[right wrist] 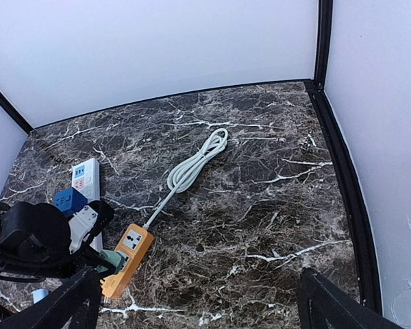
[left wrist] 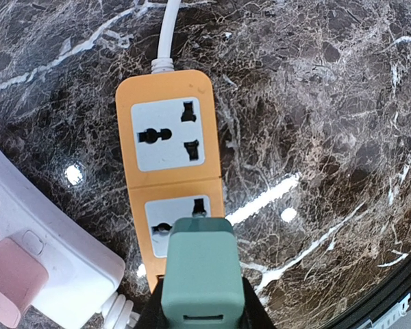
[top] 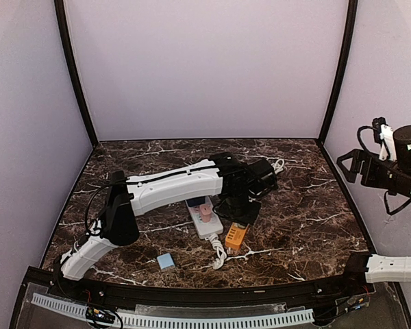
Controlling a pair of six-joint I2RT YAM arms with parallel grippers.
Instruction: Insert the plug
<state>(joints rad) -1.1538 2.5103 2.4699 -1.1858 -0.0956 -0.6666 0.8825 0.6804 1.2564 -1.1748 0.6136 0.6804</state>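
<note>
The left claw [left wrist: 202, 317] gripped the green plug [left wrist: 198, 267] over the orange power strip [left wrist: 168, 178], at its socket [left wrist: 181, 218] farther from the cord, on the tabletop [left wrist: 315, 103]. A clean insertion likely needed squared pins and a straight push. The right claw [right wrist: 198, 305] hung wide, well apart.

Glossy dark marble-pattern tabletop [top: 315, 205], brown-black with white veins throughout. Plain pale lilac-white back wall [top: 205, 68]. Matching left wall [top: 20, 137] and right wall [top: 390, 62] close in the table on three sides. Thin black post in each back corner, left post [top: 75, 75] and right post [top: 338, 68], both leaning outward toward top. Black trim [right wrist: 342, 171] where tabletop meets right wall. Black rail [top: 226, 293] along near table edge, white slotted strip [top: 192, 319] just in front of it. Light reflected as bright spots [left wrist: 72, 175] on tabletop. Illumination soft and even.
</note>
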